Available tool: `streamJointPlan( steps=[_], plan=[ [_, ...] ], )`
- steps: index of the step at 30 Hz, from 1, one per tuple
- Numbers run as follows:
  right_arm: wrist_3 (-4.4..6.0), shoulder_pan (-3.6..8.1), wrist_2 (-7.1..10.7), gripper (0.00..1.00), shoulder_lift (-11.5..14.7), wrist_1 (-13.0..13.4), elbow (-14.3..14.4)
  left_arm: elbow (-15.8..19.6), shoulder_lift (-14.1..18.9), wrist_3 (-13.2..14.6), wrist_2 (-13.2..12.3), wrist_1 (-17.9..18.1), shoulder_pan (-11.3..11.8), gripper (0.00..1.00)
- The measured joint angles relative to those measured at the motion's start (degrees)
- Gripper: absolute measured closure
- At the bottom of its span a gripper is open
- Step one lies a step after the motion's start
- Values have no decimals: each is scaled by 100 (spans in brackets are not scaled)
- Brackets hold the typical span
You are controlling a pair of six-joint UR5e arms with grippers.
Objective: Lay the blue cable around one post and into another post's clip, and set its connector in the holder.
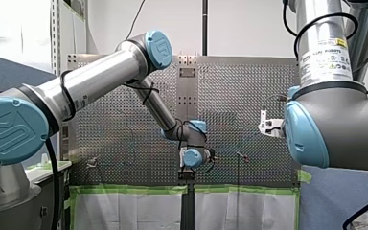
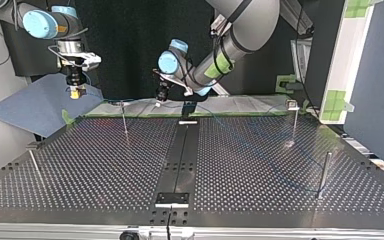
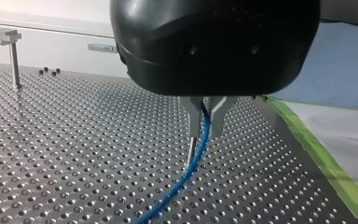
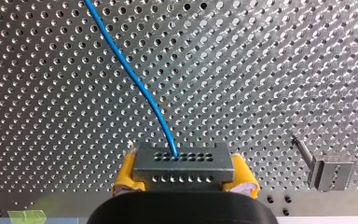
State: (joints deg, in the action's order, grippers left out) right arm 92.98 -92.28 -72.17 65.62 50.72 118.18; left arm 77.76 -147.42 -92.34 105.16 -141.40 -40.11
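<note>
Nearest in the top view, a small plate (image 2: 172, 198) sits on the near end of the dark centre strip (image 2: 179, 155) of the perforated table (image 2: 95, 165). To that strip's right stand a plain post (image 2: 323, 175) and, further back, a flat-headed post (image 2: 293, 120). To its left are a near post (image 2: 35, 165) and, further back, a thin upright post (image 2: 124, 120). A faint blue line crosses the table on the strip's right. Just past the strip's far end, slightly to its left, hangs my left gripper (image 2: 161, 97). In the left wrist view its metal fingers (image 3: 192, 116) are closed about the blue cable (image 3: 193, 163), which drops from between them onto the table. Farthest back and well left of the strip, over a blue sheet (image 2: 30, 107) off the table's corner, my right gripper (image 2: 76, 91) points down. The right wrist view shows its yellow pads (image 4: 127, 171) clamped on the grey connector (image 4: 182, 158). The cable leaves the connector's holed face and runs away over the table, and a clip-headed post (image 4: 328, 171) stands beside the gripper.
</note>
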Motion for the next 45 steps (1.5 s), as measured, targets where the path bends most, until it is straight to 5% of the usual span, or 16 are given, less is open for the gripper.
streamJointPlan(
  steps=[22, 33, 45],
  plan=[
    [24, -32, -12, 100, -6, -10, 87, 6, 0, 68, 53, -130, -251, 92],
    [347, -46, -158, 100, -21, 446, 396, 38, -59, 16, 110, -155, -582, 92],
    [407, -9, -486, 100, -301, 659, 442, 37, -78, -237, 138, -69, -685, 92]
  ],
)
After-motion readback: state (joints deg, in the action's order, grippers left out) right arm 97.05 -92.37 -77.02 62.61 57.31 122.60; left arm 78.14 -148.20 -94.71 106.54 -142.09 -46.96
